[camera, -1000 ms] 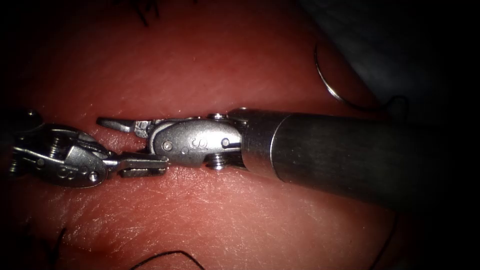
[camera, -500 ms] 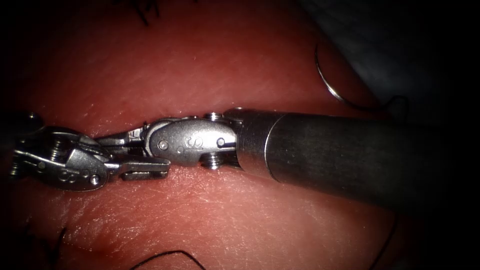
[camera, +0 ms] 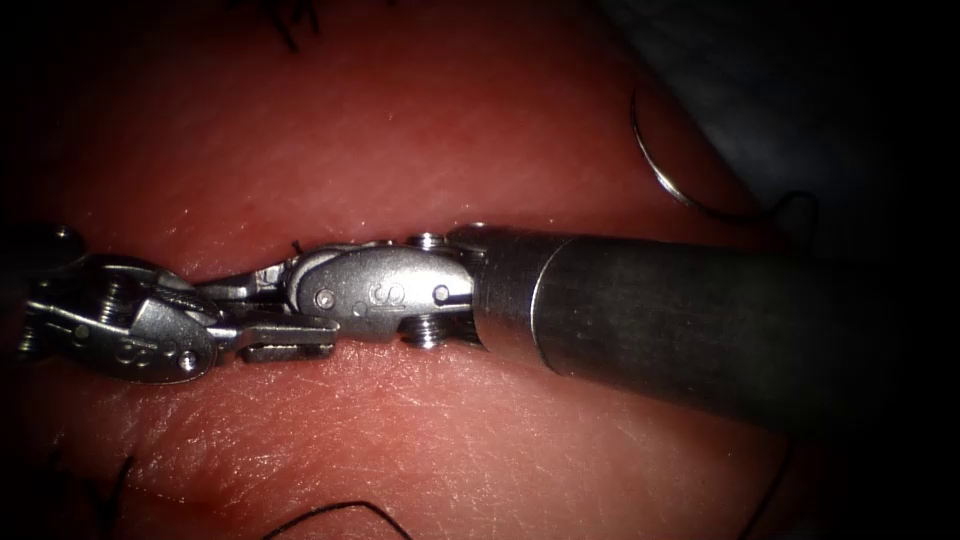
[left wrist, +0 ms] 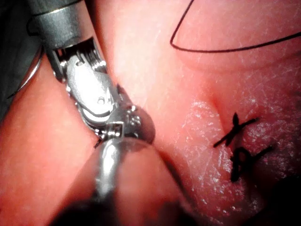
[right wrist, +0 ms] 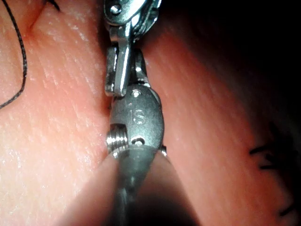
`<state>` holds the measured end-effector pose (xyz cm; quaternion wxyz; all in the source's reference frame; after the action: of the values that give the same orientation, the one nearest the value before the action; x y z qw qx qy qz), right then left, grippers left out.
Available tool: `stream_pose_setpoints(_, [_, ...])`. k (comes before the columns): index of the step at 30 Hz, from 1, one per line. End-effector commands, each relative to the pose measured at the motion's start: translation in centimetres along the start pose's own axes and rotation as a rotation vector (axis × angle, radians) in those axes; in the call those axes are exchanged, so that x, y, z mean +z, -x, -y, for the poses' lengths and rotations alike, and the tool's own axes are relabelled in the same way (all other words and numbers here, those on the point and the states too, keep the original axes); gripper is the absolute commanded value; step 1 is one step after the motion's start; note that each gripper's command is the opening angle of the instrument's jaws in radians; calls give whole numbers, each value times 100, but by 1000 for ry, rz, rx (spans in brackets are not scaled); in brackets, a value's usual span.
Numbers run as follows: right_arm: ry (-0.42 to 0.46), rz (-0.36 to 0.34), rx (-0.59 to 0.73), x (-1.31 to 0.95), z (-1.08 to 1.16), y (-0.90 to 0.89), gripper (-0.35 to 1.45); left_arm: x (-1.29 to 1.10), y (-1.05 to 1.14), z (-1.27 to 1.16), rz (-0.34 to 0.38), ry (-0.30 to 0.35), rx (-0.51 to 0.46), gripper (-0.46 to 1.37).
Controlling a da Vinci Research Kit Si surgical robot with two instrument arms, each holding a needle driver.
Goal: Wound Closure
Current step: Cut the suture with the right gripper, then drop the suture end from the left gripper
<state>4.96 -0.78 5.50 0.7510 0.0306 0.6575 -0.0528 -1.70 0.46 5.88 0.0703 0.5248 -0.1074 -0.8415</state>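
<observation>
Two hands sit close together over the cut, tips almost touching, and neither holds the needle

Left hand: clenched, nothing visible between its jaws, lying along the lower lip of the cut

Right hand: clenched as well, its tips pressed low into the cut line just above the left hand. Whether it pinches thread or tissue there, I cannot tell

Needle: lies free near the edge of the tissue, well to the right of both hands and above the line of the cut. Its whole curve seems exposed, so it appears not to be in the tissue. A dark strand trails off from its lower end

Thread: a slack loop rests on the tissue below the cut, apart from both hands

Progress, as a judgement: partly done. Dark stitches with short ends already cross the cut in the left wrist view, and more dark ends show at the top and lower left of the endoscope view. The stretch where the hands meet shows a dark thread end by the right hand's jaws, so a stitch appears to be there, mostly hidden by the hands

Writing: a stamped mark on the right hand's wrist joint reads roughly "IS". The left hand's wrist bears a similar stamp, too faint to read. No brand name or label is legible
</observation>
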Motion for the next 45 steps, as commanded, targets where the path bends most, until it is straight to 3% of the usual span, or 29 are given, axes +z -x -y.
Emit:
stream_pose_setpoints(1, [3,0,6,1,3,-1,39,0,0,0,-1,5,0,-35])
stream_pose_setpoints(2, [3,0,6,1,3,-1,54,-1,0,0,-1,5,0,-35])
stream_pose_setpoints(3, [3,0,6,0,4,-2,81,-1,0,0,-1,5,0,-35])
stream_pose_setpoints(4, [10,-5,6,0,3,-3,92,-2,0,0,-1,5,0,-35])
stream_pose_setpoints(8, [44,-17,5,-6,-1,-2,101,-3,1,0,0,4,0,-35])
stream_pose_setpoints(10, [77,13,4,-13,-3,-2,112,-3,1,-1,0,5,0,-35])
stream_pose_setpoints(19, [135,62,12,-57,-11,-1,108,1,-8,-2,4,-2,-7,-35])
stream_pose_setpoints(31, [321,64,20,-152,-27,-26,98,30,-49,-14,-54,-4,-10,-35])
stream_pose_setpoints(39, [393,117,4,-181,-32,-19,97,65,-80,-30,-97,23,-25,-35])
stream_pose_setpoints(45, [411,155,-2,-186,-33,-16,97,98,-88,-49,-113,37,-74,-35])
